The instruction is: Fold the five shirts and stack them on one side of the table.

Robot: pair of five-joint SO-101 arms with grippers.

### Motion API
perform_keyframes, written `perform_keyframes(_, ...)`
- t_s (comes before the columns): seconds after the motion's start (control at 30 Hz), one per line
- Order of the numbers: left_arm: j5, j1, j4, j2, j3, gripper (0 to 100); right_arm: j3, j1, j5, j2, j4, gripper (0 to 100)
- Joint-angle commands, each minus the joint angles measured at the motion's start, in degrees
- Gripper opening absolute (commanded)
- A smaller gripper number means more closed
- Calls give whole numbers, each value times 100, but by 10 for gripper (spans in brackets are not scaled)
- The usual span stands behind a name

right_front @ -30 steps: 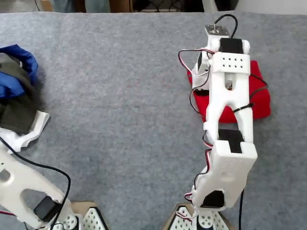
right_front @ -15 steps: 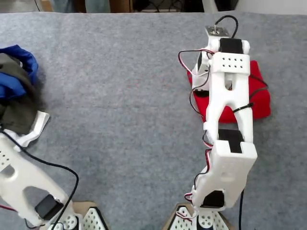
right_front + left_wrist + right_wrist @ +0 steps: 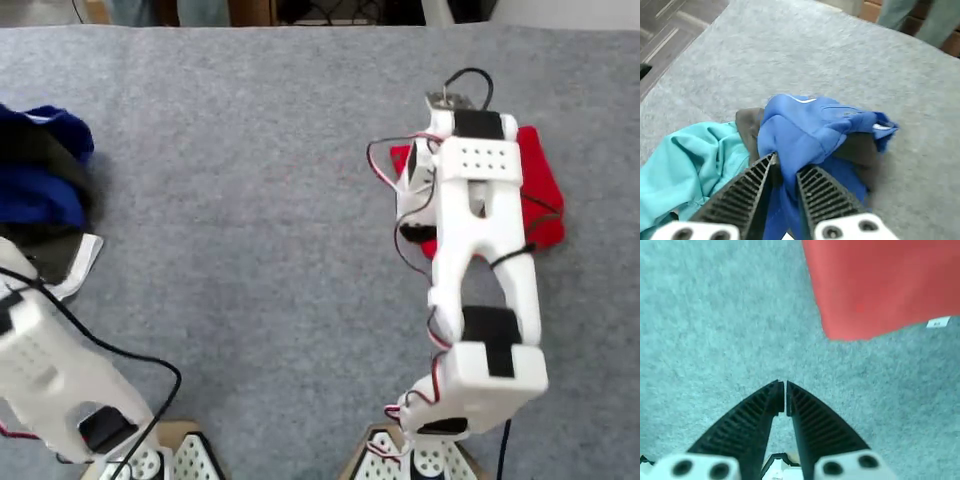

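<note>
1. Evidently the left gripper [image 3: 785,167] is clamped on the blue shirt [image 3: 815,125], heaped at the high view's left edge against a teal shirt [image 3: 690,165].
2. Right gripper [image 3: 785,386], tips together, sits beside the folded red shirt [image 3: 545,190] at right of centre, seemingly not touching it.

Robot lab bench, it seems; grey felt table [image 3: 260,150], plank floor [image 3: 670,27] beside.
</note>
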Motion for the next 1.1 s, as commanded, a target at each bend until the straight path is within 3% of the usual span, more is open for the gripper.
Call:
perform_keyframes(0.0,-26,848,26,-1943,1710,29,497,-18,-35,-646,-290,15)
perform_keyframes(0.33,-62,5402,-132,-6145,6958,29,884,-9,-18,-1516,-396,15)
perform_keyframes(0.57,-79,7002,-299,-7288,9191,73,875,-26,44,-1666,-404,18)
perform_keyframes(0.73,26,7213,0,-7481,9596,288,716,-62,308,-1657,-404,19)
perform_keyframes(0.87,598,7064,0,-7587,9095,308,154,-369,264,-1543,-404,109)
perform_keyframes(0.97,800,6387,0,-7648,8505,308,-426,-1046,202,-1077,-193,250)
perform_keyframes(1.07,818,4919,0,-7640,8084,309,-1226,-1837,-369,-356,88,339)
